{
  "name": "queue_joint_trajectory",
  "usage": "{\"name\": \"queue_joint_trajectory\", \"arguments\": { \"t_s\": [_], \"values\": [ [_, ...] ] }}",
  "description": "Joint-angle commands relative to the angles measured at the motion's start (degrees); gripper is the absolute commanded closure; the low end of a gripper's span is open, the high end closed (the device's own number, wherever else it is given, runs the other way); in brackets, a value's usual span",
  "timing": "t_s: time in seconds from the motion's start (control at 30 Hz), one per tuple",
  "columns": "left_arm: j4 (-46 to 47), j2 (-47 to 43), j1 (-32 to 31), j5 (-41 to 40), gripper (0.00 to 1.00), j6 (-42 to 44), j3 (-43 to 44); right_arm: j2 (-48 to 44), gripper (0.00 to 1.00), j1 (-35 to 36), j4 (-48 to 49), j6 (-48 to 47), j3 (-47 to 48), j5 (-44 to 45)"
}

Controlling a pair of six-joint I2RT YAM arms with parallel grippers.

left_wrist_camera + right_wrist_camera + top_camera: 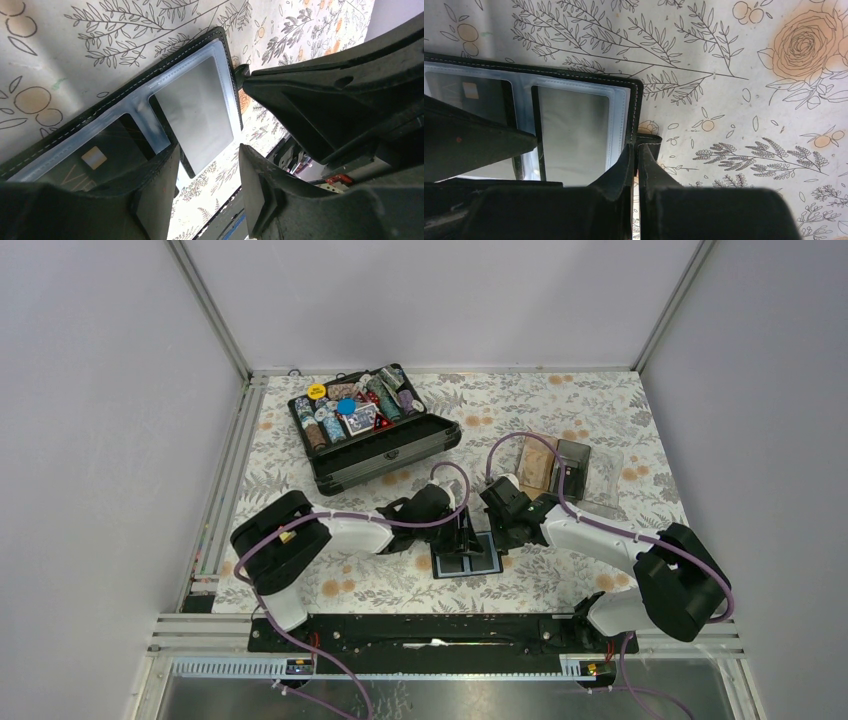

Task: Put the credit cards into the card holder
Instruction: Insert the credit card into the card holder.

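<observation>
The card holder (466, 558) lies open and flat on the flowered cloth between the two arms. In the left wrist view its black stitched rim (150, 70) frames two clear pockets. One pocket holds a dark credit card (100, 155) with a gold chip. The other holds a pale grey card (200, 110) whose near end lies within the rim. My left gripper (208, 150) hovers open over that end with nothing between its fingers. My right gripper (636, 147) is shut, its tips resting on the holder's right edge (631, 100) beside the strap tab (651, 140).
A large black chip case (375, 430) stands open at the back left, full of chips. A clear acrylic tray (570, 468) sits at the back right, close behind the right arm. A metal rail (450, 625) runs along the table's near edge.
</observation>
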Motion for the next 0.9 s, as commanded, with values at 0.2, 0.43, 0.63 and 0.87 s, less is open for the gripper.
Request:
{"name": "queue_joint_trajectory", "arguments": {
  "t_s": [0.2, 0.43, 0.63, 0.87],
  "values": [
    [-5.84, -15.27, -0.28, -5.73, 0.35, 3.9, -2.61, -6.33, 0.62, 0.51, -3.99, 3.75, 1.58, 2.13],
    [-14.23, -20.95, -0.36, -10.57, 0.29, 5.18, -6.0, -10.83, 0.69, 0.52, -0.12, 3.65, -0.22, -6.62],
    [-16.0, -20.67, -0.34, -13.66, 0.32, 3.6, -9.01, -7.63, 0.71, 0.51, 3.95, 4.66, -3.69, -9.38],
    [-15.77, -19.04, -0.32, -14.85, 0.36, 2.9, -10.33, -5.18, 0.71, 0.46, 6.67, 5.49, -6.5, -10.95]
  ]
}}
